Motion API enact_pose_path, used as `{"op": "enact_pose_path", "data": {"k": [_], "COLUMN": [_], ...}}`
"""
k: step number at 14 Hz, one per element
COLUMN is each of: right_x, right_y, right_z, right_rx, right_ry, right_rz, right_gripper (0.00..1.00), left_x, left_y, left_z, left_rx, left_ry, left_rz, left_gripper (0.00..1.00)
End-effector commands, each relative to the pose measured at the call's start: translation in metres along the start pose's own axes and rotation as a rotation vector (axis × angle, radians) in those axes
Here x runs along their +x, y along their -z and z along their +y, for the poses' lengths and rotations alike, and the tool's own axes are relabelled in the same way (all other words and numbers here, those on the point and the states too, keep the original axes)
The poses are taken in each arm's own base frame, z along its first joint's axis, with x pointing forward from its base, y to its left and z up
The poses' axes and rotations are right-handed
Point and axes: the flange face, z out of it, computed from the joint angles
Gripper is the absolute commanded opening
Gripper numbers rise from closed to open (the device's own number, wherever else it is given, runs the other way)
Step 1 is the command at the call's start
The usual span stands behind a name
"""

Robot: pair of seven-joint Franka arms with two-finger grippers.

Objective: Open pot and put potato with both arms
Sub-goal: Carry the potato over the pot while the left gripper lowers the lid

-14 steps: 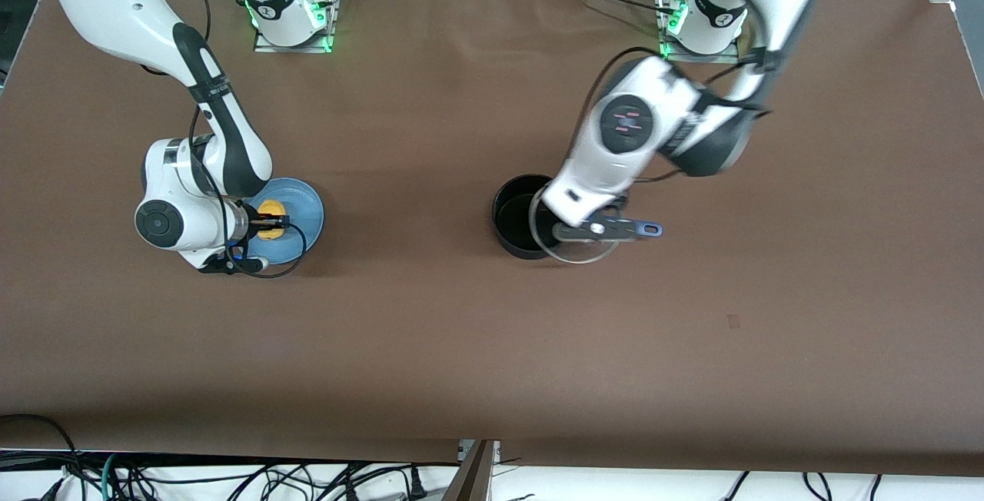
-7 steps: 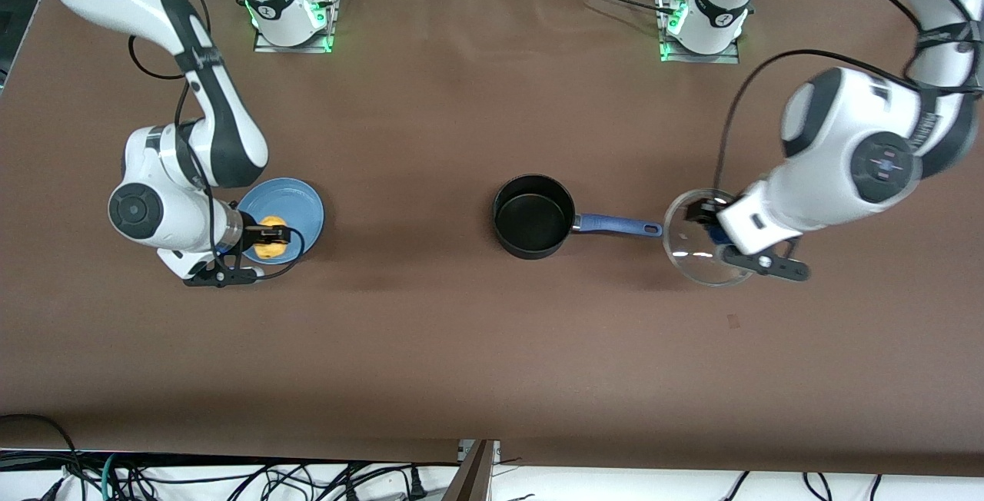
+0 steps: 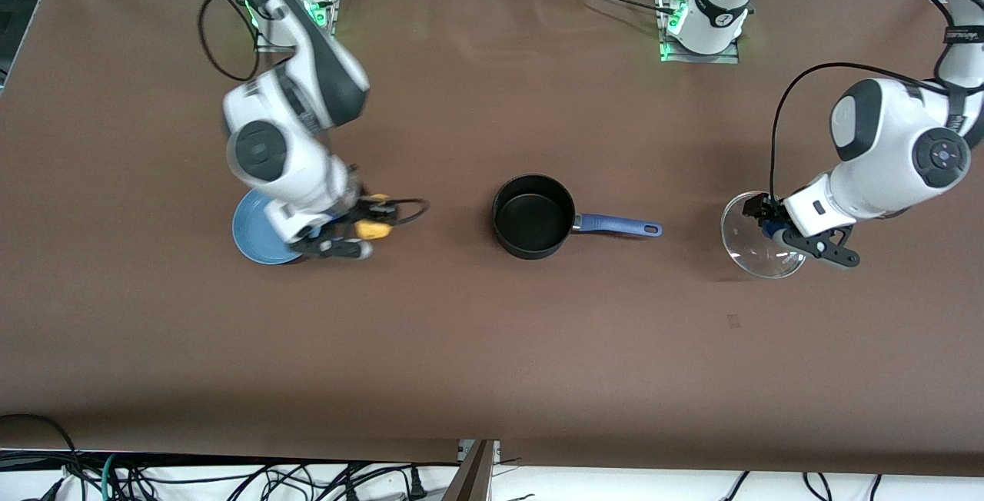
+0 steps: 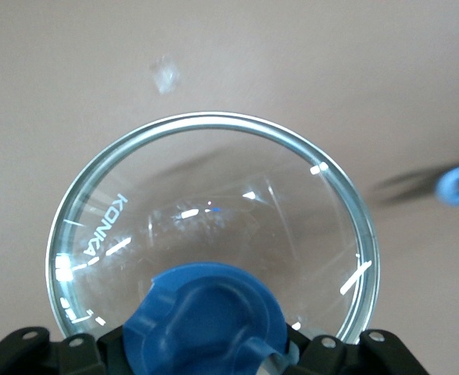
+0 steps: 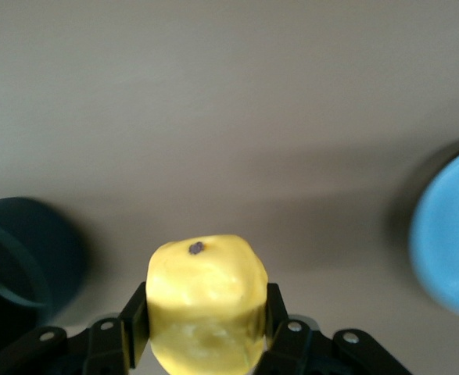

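The black pot (image 3: 533, 216) stands open at the table's middle, its blue handle (image 3: 619, 226) pointing toward the left arm's end. My right gripper (image 3: 374, 223) is shut on the yellow potato (image 3: 373, 230) and holds it over the bare table between the blue plate and the pot; the potato fills the right wrist view (image 5: 206, 305), with the pot (image 5: 22, 269) at the edge. My left gripper (image 3: 769, 218) is shut on the blue knob (image 4: 206, 320) of the glass lid (image 3: 757, 236), held over the table past the handle's end. The lid also shows in the left wrist view (image 4: 213, 199).
A flat blue plate (image 3: 254, 233) lies under the right arm's wrist, toward the right arm's end; it shows in the right wrist view (image 5: 448, 238). The two arm bases (image 3: 699, 24) stand at the table's top edge. Brown cloth covers the table.
My right gripper lifted the potato off the blue plate and carried it toward the pot. My left gripper carried the lid away from the pot toward the left arm's end.
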Motion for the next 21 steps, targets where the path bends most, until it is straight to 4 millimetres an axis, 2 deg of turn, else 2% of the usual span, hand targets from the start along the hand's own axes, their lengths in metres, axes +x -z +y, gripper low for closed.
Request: {"op": "enact_pose_path", "data": {"k": [1,3,4,6,8,9,10,11,12,14,16,17,18,19,21], "right_x": [-0.022,-0.038,-0.044,-0.057,-0.063,-0.064,-0.064,-0.064,-0.063,-0.064,-0.064,-0.064,-0.064,-0.065,-0.07], "right_y": [-0.013,-0.02,-0.025,-0.043,-0.069,-0.081,-0.09,-0.098,-0.107,-0.116,-0.125,-0.127,-0.128,-0.127,-0.122], "right_z": [-0.075,-0.121,-0.139,-0.168,-0.185,-0.189,-0.191,-0.191,-0.189,-0.188,-0.187,-0.187,-0.186,-0.187,-0.192], "right_rx": [0.038,0.09,0.123,0.191,0.259,0.287,0.296,0.288,0.28,0.27,0.264,0.261,0.261,0.261,0.242], "right_ry": [-0.079,-0.118,-0.13,-0.129,-0.161,-0.176,-0.175,-0.174,-0.177,-0.177,-0.181,-0.183,-0.184,-0.179,-0.126], "right_rz": [-0.01,0.008,0.02,0.052,0.075,0.086,0.089,0.084,0.076,0.068,0.06,0.057,0.055,0.058,0.09], "right_gripper": [0.08,0.08,0.08,0.08,0.07,0.08,0.08,0.08,0.08,0.09,0.14,0.31,0.6,0.99,1.0], "left_x": [-0.013,-0.011,-0.009,-0.004,-0.002,-0.001,0.002,0.002,0.003,0.005,0.013,0.019,0.023,0.028,0.035], "left_y": [-0.041,-0.073,-0.083,-0.091,-0.091,-0.093,-0.095,-0.099,-0.094,-0.082,-0.062,-0.048,-0.036,-0.018,0.031], "left_z": [-0.002,-0.023,-0.031,-0.034,-0.032,-0.03,-0.032,-0.037,-0.046,-0.052,-0.057,-0.061,-0.065,-0.069,-0.069], "left_rx": [-0.015,0.003,0.009,0.033,0.047,0.044,0.04,0.036,0.041,0.044,0.048,0.054,0.054,0.049,0.061], "left_ry": [-0.055,-0.073,-0.088,-0.13,-0.148,-0.15,-0.151,-0.153,-0.144,-0.153,-0.15,-0.145,-0.139,-0.124,-0.101], "left_rz": [0.015,0.018,0.008,-0.01,-0.018,-0.028,-0.03,-0.035,-0.026,-0.049,-0.075,-0.081,-0.094,-0.104,-0.11], "left_gripper": [0.0,0.0,0.0,0.0,0.0,0.03,0.31,0.85,1.0,1.0,1.0,1.0,1.0,1.0,1.0]}}
